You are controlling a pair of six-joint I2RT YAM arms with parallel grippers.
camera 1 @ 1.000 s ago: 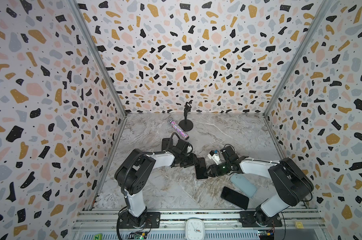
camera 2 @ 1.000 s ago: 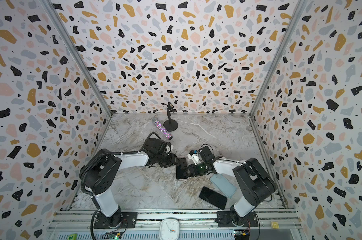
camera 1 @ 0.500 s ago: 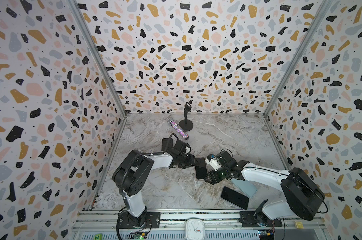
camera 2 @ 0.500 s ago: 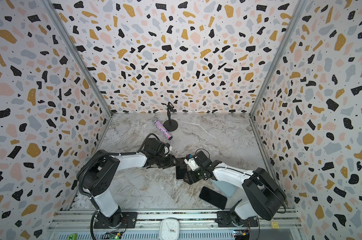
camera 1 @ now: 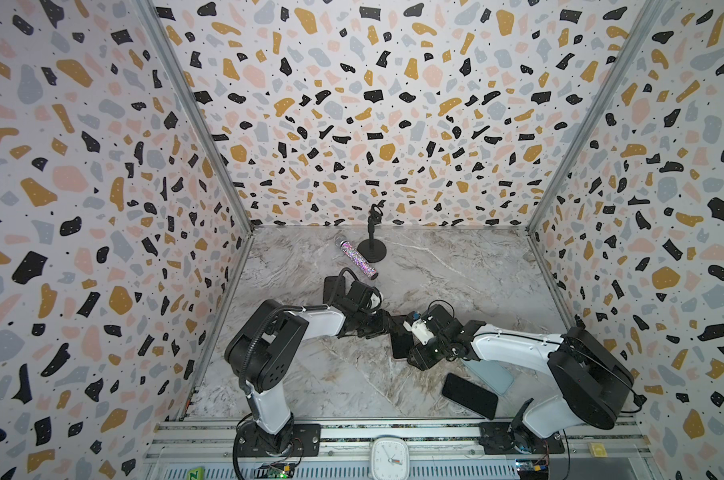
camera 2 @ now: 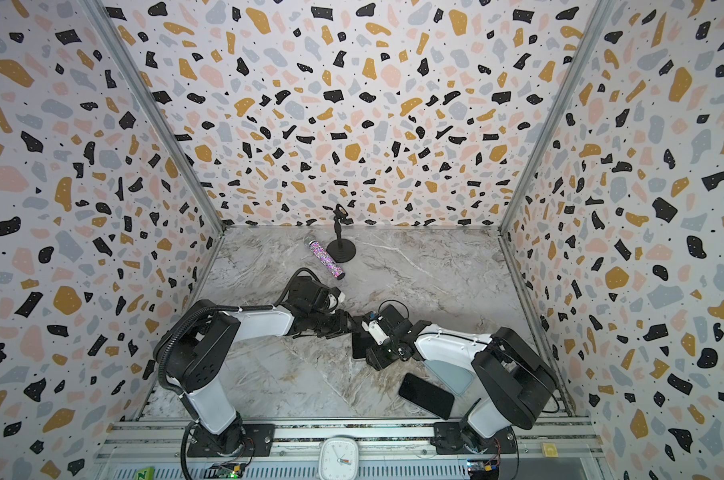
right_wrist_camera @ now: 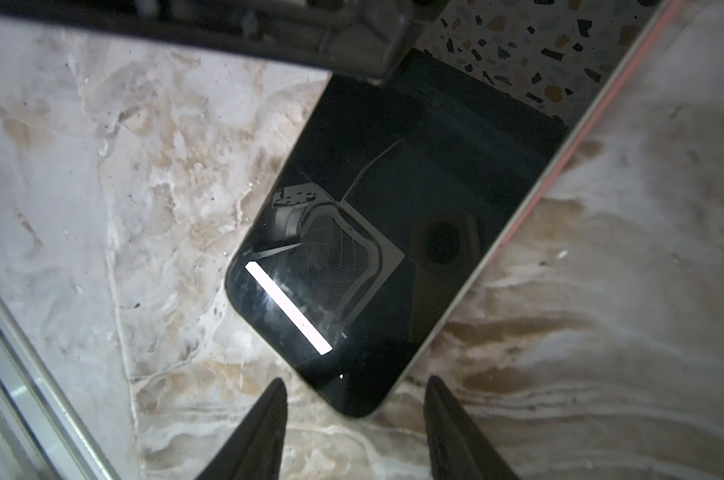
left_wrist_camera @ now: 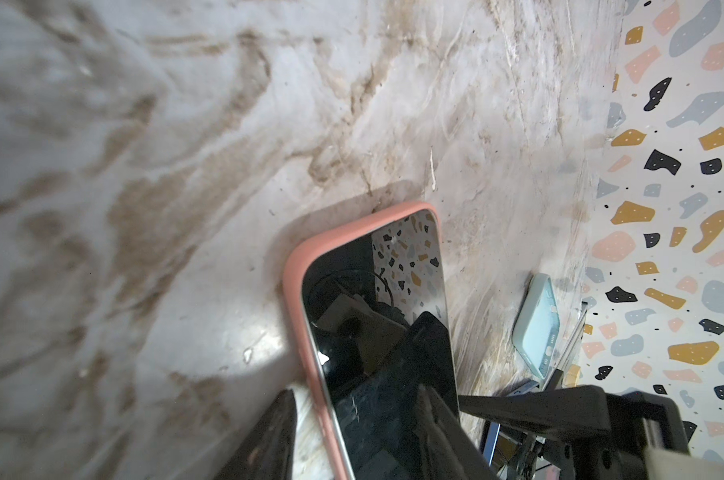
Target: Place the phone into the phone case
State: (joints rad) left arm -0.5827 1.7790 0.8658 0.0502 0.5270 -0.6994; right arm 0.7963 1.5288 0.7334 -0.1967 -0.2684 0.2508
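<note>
A black-screened phone (camera 1: 401, 343) (camera 2: 360, 343) lies flat mid-table. A salmon-pink phone case (left_wrist_camera: 297, 266) wraps one long edge and the far end of the phone (left_wrist_camera: 376, 332). In the right wrist view the pink case (right_wrist_camera: 576, 137) shows only along one side of the phone (right_wrist_camera: 393, 208). My left gripper (camera 1: 387, 326) (camera 2: 345, 326) (left_wrist_camera: 356, 390) is open at the phone's far end, one finger on the table outside the pink edge, the other over the screen. My right gripper (camera 1: 412, 358) (camera 2: 372, 357) (right_wrist_camera: 356, 381) is open, its fingers either side of the phone's near corner, gripping nothing.
A second black phone (camera 1: 469, 395) (camera 2: 426, 395) and a light-blue case (camera 1: 493, 376) (camera 2: 453, 376) (left_wrist_camera: 537, 324) lie at the front right under my right arm. A glitter microphone (camera 1: 358, 259) and its stand (camera 1: 371, 249) are at the back. Patterned walls enclose three sides.
My right gripper has moved slightly toward the front of the table, from beside the phone to its near corner, and its jaws have narrowed a little. The left gripper and the phone have stayed put.
</note>
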